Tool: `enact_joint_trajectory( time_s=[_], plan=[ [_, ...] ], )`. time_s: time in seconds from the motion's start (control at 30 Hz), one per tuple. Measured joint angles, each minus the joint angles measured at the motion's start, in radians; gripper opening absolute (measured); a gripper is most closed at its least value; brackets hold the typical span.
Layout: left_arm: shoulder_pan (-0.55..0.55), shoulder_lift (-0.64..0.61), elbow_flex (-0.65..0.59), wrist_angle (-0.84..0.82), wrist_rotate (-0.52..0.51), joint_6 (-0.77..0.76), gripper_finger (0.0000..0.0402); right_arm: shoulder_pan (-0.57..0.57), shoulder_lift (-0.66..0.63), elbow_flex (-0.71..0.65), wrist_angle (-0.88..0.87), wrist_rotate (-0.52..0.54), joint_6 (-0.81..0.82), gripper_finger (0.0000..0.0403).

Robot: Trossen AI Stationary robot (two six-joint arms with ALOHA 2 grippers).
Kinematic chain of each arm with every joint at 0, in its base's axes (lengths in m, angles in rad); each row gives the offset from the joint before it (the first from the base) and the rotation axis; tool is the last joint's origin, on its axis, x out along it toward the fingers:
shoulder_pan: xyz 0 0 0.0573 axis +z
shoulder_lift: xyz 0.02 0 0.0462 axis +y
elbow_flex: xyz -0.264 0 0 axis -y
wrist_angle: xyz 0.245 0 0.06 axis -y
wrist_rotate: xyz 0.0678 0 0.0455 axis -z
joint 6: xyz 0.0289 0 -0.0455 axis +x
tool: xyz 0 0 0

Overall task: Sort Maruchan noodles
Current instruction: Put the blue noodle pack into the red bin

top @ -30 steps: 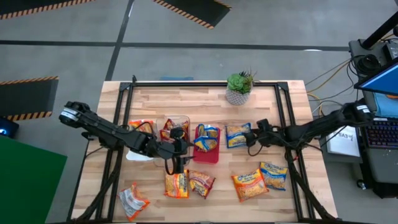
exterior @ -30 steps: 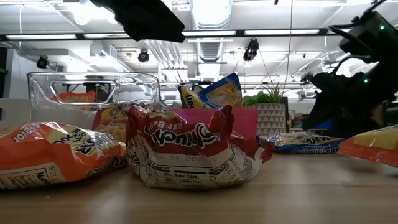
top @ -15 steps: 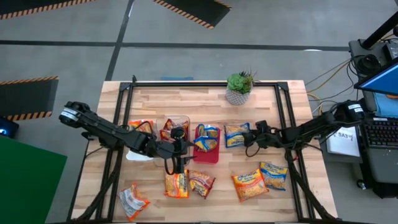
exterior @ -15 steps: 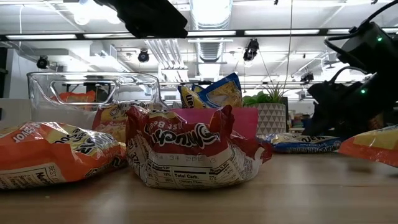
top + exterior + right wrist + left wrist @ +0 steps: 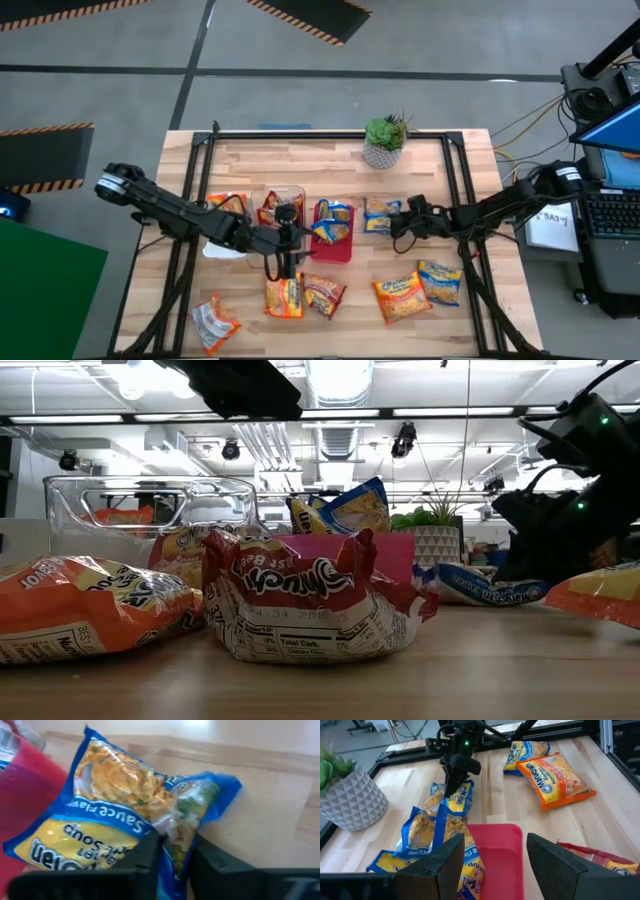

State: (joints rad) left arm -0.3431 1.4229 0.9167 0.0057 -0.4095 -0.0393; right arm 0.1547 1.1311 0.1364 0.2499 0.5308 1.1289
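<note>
High view: overhead, straight down on the pale wooden table (image 5: 330, 165).
Low view: tabletop level, facing the room, packets close.
Left wrist view: looks across the flat red plastic tray (image 5: 497, 852).
Right wrist view: very near a blue-edged yellow noodle packet (image 5: 130, 815); the left wrist view shares it.

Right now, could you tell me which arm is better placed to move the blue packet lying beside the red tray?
The right gripper: its fingers already pinch the blue packet; the left gripper is above the red tray.
</note>
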Motion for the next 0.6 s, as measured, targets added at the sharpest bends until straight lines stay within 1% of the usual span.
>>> enact_joint_trajectory(
  time_s=[0.07,0.1,0.23,0.33,0.47,0.6],
  plan=[
    [0.000,-0.006,0.003,-0.001,0.000,0.021,0.0198,0.000,-0.017,0.000,-0.001,-0.002,-0.023,0.0027],
    [0.000,-0.011,0.003,-0.004,0.000,0.030,0.0198,0.000,-0.028,0.000,-0.001,-0.003,-0.030,0.0021],
    [0.000,-0.038,0.003,-0.034,0.000,0.061,0.0198,0.000,-0.088,0.000,0.011,0.001,-0.060,0.0020],
    [0.000,-0.062,0.003,-0.061,0.000,0.095,0.0198,0.000,-0.144,0.009,0.025,0.004,-0.121,0.0020],
    [0.006,-0.079,0.003,-0.067,-0.002,0.126,0.0198,0.003,-0.207,0.062,0.030,0.004,-0.225,0.0019],
    [0.008,-0.080,0.003,-0.062,-0.003,0.132,0.0198,0.016,-0.224,0.147,0.029,0.000,-0.332,0.0016]
  ],
)
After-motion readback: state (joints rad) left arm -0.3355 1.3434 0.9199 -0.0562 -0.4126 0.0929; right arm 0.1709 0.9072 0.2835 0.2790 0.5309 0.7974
